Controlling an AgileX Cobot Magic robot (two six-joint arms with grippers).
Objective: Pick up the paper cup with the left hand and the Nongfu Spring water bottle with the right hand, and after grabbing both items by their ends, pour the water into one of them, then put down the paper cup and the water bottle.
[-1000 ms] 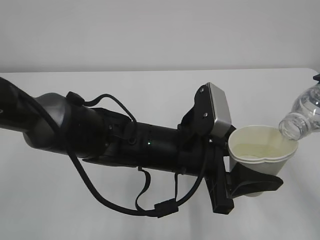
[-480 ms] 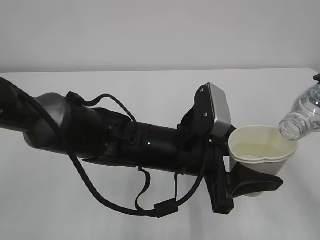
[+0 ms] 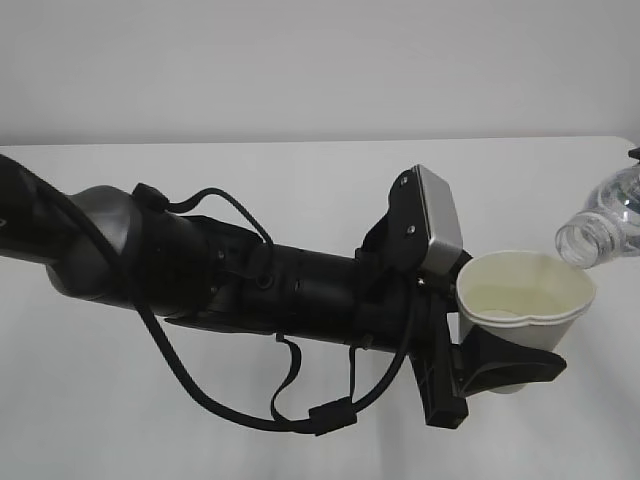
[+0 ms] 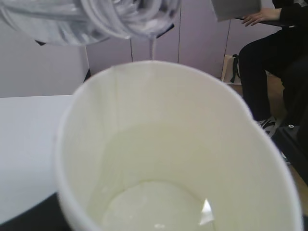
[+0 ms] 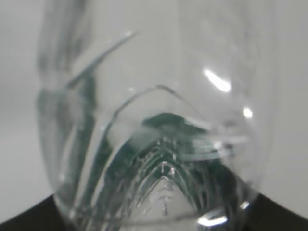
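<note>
Fingers (image 3: 500, 368) clamped on paper cup (image 3: 522, 300); water (image 4: 159, 207) visible from left wrist.

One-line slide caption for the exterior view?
Left hand holds the paper cup above the white table; the tilted bottle's open mouth hangs just beyond its rim.

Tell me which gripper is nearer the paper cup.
Left. The left gripper grips the paper cup itself; the right gripper, out of the exterior view, holds the water bottle above the rim.
</note>
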